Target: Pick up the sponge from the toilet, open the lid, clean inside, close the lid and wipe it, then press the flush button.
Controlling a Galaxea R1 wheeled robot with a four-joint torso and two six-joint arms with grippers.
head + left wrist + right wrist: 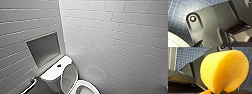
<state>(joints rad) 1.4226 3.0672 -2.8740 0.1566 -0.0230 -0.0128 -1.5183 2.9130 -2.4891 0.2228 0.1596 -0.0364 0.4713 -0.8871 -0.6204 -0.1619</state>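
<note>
The white toilet (53, 77) stands low in the head view, in the corner of the tiled walls. Its lid (68, 78) is raised upright against the cistern, above the open oval bowl (86, 88). The small dark flush button (59, 66) sits in the middle of the cistern top. The orange-yellow sponge (224, 70) looms large in the right wrist view, bent and squeezed, with my right gripper (217, 92) shut on its pinched end. In the left wrist view my left gripper (209, 43) holds nothing, beside a white curved edge (174, 41) over the floor.
A recessed niche (45, 48) is set in the left wall above the cistern. A metal grab bar (30, 86) runs beside the toilet at lower left. White tiled walls close in on both sides. The floor is small dark-blue mosaic tiles (178, 15).
</note>
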